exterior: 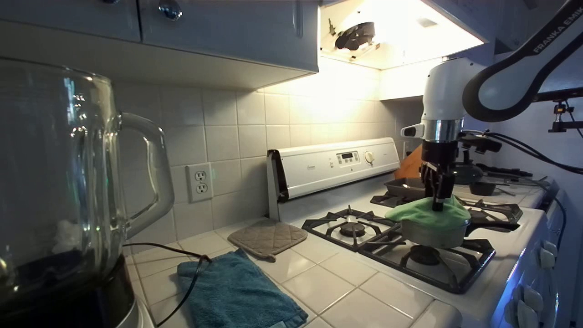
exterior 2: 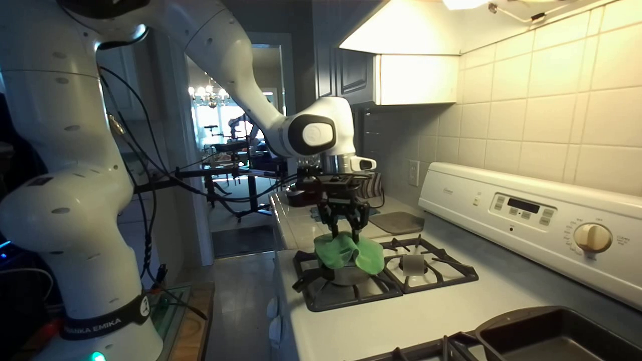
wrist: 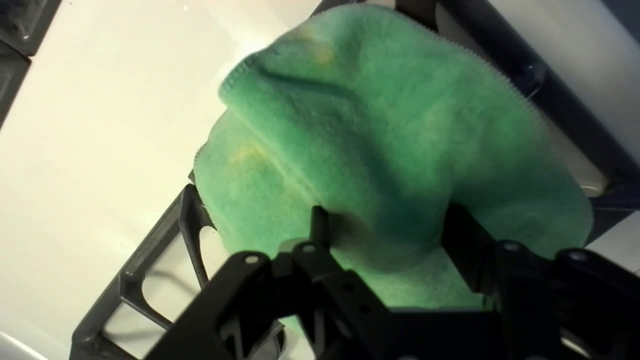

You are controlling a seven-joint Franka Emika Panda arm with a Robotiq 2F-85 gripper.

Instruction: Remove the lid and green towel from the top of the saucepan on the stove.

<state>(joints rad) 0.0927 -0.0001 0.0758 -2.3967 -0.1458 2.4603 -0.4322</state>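
Hood light (exterior: 410, 27) is brightening tiles (exterior: 314, 116); the stove surface (exterior 2: 391, 318) is bearing a saucepan (exterior: 432, 235); the half-parted claw (wrist: 386, 225) is straddling the humped green towel (wrist: 400, 125), grip unclear.

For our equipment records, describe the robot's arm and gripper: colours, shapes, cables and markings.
The arm is white, with smooth, rounded segments and black trim. A black band low down carries white lettering including "EMIKA". Black cables run loosely alongside. The gripper is black, angular and jointed, with two dark fingers.
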